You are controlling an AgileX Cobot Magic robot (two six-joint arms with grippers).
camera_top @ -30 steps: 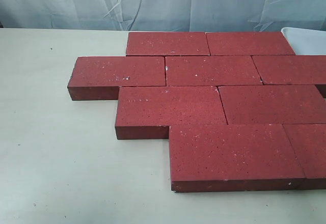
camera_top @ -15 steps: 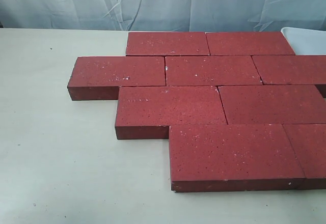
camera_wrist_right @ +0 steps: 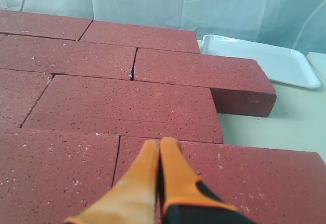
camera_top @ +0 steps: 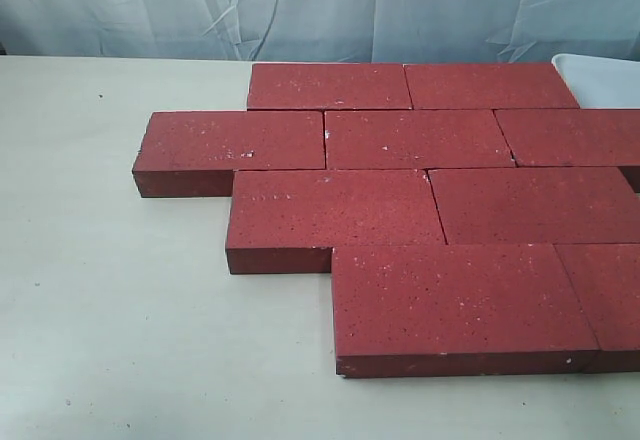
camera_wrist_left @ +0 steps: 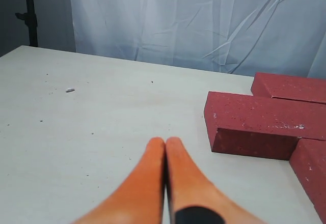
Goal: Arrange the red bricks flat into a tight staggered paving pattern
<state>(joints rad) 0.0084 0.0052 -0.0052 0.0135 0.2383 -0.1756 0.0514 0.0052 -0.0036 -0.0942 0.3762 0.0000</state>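
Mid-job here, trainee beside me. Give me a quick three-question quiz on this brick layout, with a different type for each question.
1. True or false: the red bricks lie flat in four staggered rows.
2. Multiple choice: in the exterior view, what lies at the far right corner of the bricks? A) a white tray B) a blue cup C) a brick standing on end
3. Fill in: the left end effector and the right end effector each have their jaws ___, with nothing held.

Key: 1 true; 2 A; 3 shut.
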